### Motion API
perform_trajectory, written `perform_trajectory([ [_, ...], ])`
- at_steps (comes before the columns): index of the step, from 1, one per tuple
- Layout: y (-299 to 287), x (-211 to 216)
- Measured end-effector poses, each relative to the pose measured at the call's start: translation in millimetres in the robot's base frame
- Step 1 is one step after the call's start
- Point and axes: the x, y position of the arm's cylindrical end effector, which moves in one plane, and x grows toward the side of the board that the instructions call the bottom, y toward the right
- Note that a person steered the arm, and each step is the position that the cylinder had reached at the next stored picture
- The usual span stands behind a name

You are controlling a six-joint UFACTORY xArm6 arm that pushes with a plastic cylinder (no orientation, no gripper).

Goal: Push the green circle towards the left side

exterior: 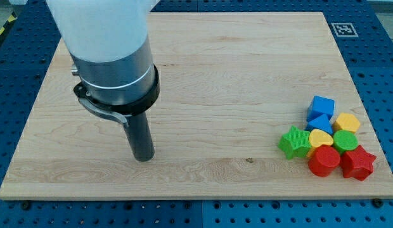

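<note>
The green circle (pixel 345 140) sits in a tight cluster of blocks at the view's lower right, touching the yellow heart (pixel 321 138) on its left, the yellow block (pixel 347 122) above it and the red star (pixel 357 162) below it. My tip (pixel 144 158) rests on the wooden board (pixel 215 76) at the view's lower left, far to the left of the cluster and touching no block.
The cluster also holds a green star (pixel 295 142), a red round block (pixel 324 161) and two blue blocks (pixel 321 106), (pixel 319 123). A black-and-white marker (pixel 343 28) is at the board's top right corner. A blue perforated table (pixel 12 57) surrounds the board.
</note>
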Motion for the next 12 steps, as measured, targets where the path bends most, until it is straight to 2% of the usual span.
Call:
perform_trajectory([
  [5, 15, 12],
  [6, 77, 21],
  [7, 162, 48],
  [8, 208, 56],
  [9, 220, 56],
  [10, 268, 55],
  [11, 366, 55],
  [12, 382, 55],
])
